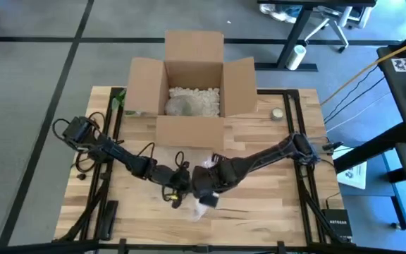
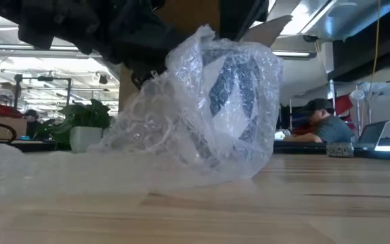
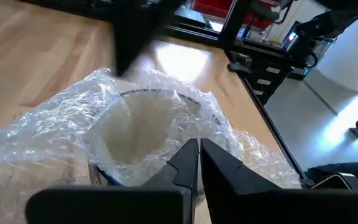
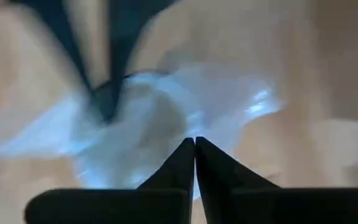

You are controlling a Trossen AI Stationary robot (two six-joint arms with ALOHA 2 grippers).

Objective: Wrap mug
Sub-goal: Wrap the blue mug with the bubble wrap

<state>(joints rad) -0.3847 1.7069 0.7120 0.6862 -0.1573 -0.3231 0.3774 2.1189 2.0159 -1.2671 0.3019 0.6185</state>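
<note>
mug (image 2: 232,95) in bubble wrap (image 2: 181,129), near table's (image 1: 273,212) front edge, mid-width | left gripper (image 3: 194,155) pinching wrap at rim | right gripper (image 4: 194,149) pressed together on wrap | advice: tuck loose film into mouth, keep mug steady

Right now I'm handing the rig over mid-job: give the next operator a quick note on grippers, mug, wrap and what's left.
Left gripper: shut, at the rim of the mug.
Right gripper: shut, at the bundle too; what it pinches, if anything, can't be told.
Mug stands upright at the table front, bubble wrap loosely around it, mouth still open.
Left: close the wrap. Cardboard box waits behind.
</note>
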